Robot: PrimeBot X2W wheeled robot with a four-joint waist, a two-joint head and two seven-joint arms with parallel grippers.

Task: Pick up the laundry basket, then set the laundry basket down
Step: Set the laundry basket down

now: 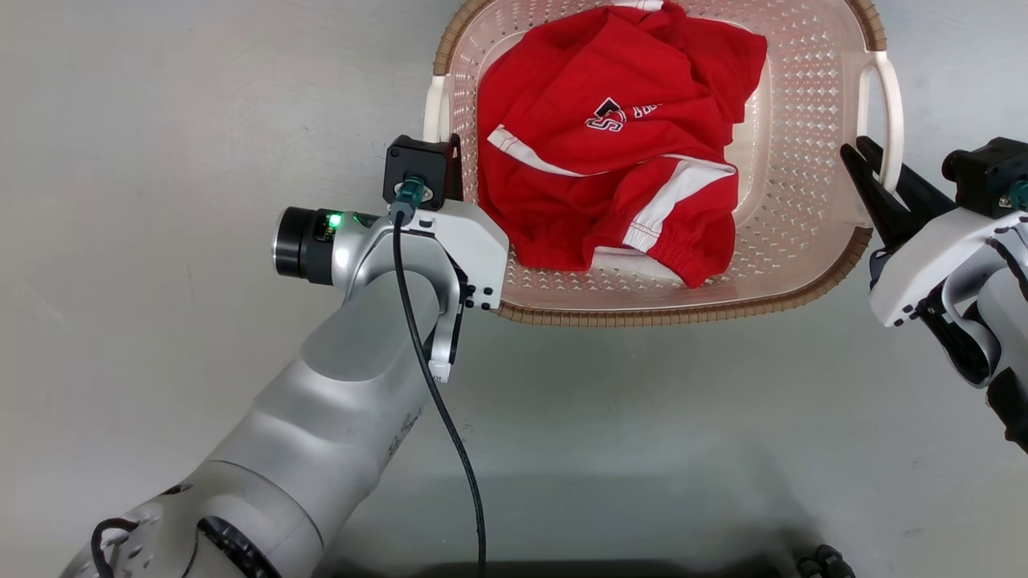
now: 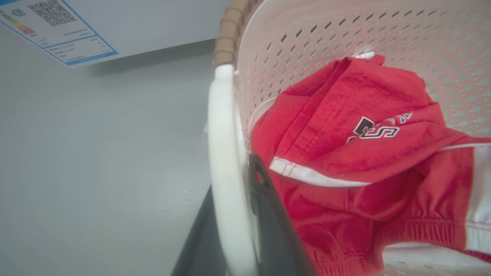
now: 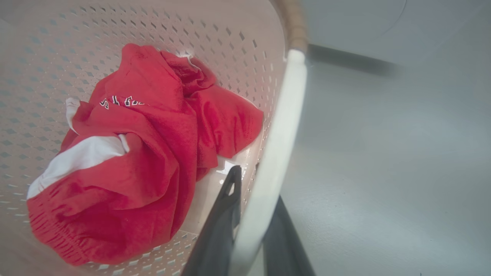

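Left gripper: the two dark fingers clench the laundry basket's white left handle, one finger inside the basket wall and one outside. The outer finger is largely hidden behind the handle, and both are cut off by the bottom edge of the left wrist view. In the head view these fingers are concealed beneath the black wrist housing.

Right gripper: the fingers grasp the white right handle in the same way, the inner finger lying against the perforated wall. The outer one is partly covered.

Laundry basket: it sits between the two grippers above the pale floor. Its far rim is cut off at the top of the head view, and whether its base touches the floor cannot be told. A crumpled red garment with white bands lies inside, its lettering partly folded away.

Left forearm: it rises from the lower left, wrist bent toward the basket, a black cable trailing down. The right arm enters at the right edge, mostly out of frame.

A printed label is cut off at the corner of the left wrist view.
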